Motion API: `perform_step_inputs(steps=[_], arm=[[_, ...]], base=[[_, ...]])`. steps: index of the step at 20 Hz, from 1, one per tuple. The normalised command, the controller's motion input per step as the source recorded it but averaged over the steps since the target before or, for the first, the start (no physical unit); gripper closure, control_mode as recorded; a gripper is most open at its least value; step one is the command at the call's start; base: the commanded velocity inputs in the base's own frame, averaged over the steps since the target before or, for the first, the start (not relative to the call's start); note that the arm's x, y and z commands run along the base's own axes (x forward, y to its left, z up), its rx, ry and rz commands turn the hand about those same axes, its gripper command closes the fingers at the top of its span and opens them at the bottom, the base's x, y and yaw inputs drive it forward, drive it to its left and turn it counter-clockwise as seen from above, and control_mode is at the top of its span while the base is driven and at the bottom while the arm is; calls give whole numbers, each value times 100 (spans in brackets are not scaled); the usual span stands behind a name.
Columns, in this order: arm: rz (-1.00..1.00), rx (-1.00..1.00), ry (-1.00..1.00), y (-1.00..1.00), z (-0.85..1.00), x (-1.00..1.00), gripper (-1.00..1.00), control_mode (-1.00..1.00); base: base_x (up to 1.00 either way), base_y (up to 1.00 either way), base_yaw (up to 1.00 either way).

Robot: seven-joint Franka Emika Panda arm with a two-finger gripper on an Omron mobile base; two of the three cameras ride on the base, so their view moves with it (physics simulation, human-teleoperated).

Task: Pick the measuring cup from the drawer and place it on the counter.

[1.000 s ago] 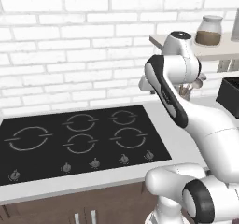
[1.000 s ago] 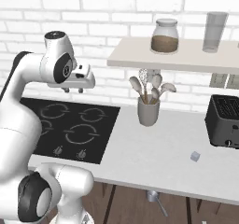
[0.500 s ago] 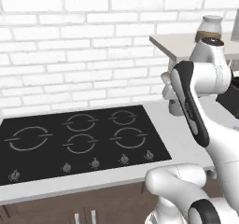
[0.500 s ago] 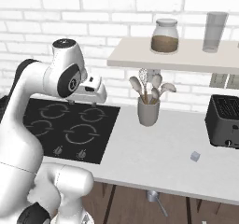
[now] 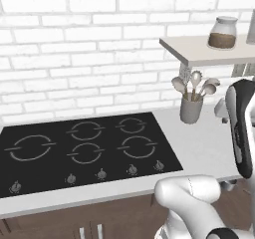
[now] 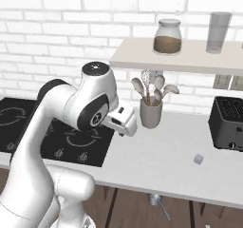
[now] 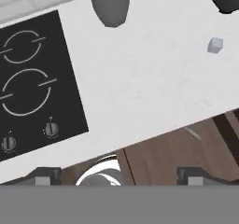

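Shiny measuring cup point(image 7: 99, 171) half cut off below counter point(image 7: 149, 78) edge.

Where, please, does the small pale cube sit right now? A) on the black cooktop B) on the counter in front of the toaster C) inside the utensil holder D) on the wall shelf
B: the small cube rests on the pale counter, just in front of the black toaster.

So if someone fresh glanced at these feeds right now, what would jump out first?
Probably the big white arm swung out over the counter, beside the black cooktop. Next, the grey holder of spoons under the wall shelf with its jar, and the black toaster at far right. Below the counter's edge, the shiny measuring cup glints.
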Motion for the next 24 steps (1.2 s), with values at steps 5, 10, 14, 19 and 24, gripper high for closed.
perform_step_inputs(steps=[5, 10, 14, 19, 24], arm=[[-37, 23, 3, -100, -30, -64, -100, -100], [-50, 23, 7, -100, -44, -79, -100, -100], [-55, 22, 9, -100, -42, -51, -100, -100], [-52, 23, 6, -88, -49, -30, -100, -100], [-35, 10, 18, -30, -79, -16, -100, -100]], base=[[0, 0, 0], [0, 0, 0], [0, 0, 0], [0, 0, 0], [0, 0, 0]])
